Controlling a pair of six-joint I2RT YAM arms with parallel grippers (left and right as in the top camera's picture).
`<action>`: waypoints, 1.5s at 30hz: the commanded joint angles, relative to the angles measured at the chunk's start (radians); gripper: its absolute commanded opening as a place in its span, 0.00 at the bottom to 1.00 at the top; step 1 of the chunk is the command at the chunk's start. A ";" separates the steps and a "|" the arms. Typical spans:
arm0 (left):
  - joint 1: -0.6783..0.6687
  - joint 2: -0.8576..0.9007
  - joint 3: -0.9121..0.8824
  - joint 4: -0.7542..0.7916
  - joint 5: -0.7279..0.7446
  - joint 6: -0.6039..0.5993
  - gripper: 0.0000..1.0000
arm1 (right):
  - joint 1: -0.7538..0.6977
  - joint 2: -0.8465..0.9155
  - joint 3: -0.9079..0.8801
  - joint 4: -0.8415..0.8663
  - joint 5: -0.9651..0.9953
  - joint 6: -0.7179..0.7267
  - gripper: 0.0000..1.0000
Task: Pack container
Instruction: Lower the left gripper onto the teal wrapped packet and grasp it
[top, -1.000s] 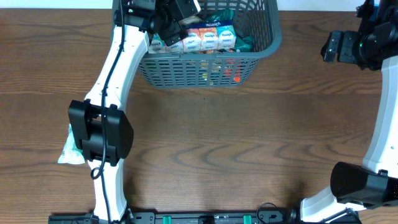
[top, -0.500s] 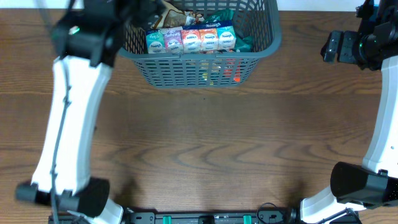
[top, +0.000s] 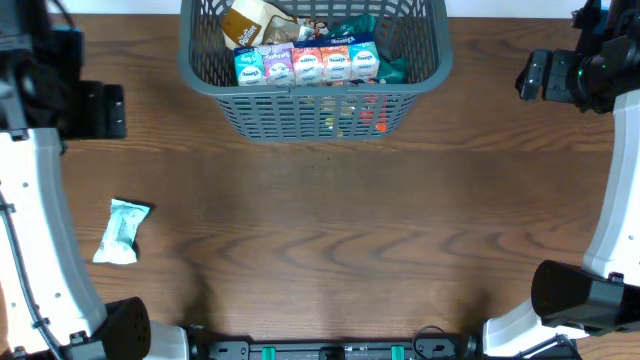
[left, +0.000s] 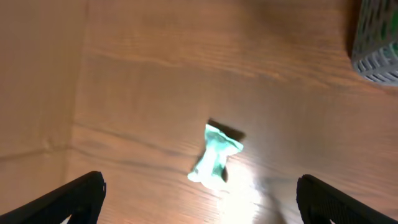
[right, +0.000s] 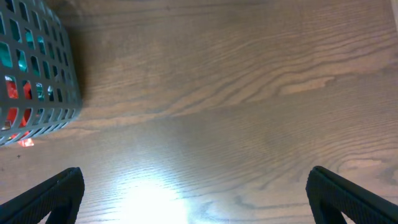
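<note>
The dark grey slotted container (top: 436, 68) stands at the back middle of the table and holds a row of small packets (top: 308, 64) and a brown pouch (top: 246, 20). Its corner shows in the left wrist view (left: 375, 59) and its wall in the right wrist view (right: 37, 74). A pale green packet (top: 121, 231) lies on the table at the front left; it also shows in the left wrist view (left: 214, 155). My left gripper (left: 199, 202) is open and empty, high above the packet. My right gripper (right: 196, 196) is open and empty over bare table right of the container.
The left arm's body (top: 85, 108) hangs over the far left of the table. The right arm's body (top: 570, 78) is at the far right. Wooden tabletop (top: 340, 230) stretches in front of the container.
My left arm has swung out of the container to the far left, leaving the brown pouch inside. The green packet, hidden under the arm before, now shows. The right arm has not moved.
</note>
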 joint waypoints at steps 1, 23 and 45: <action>0.074 -0.018 -0.053 0.002 0.158 0.011 0.99 | -0.008 0.008 -0.004 0.002 -0.005 -0.016 0.99; 0.188 -0.446 -1.013 0.489 0.191 0.137 0.99 | -0.008 0.008 -0.004 0.010 -0.005 -0.015 0.99; 0.292 -0.090 -1.068 0.695 0.181 0.357 0.99 | -0.008 0.008 -0.004 0.039 -0.004 -0.016 0.99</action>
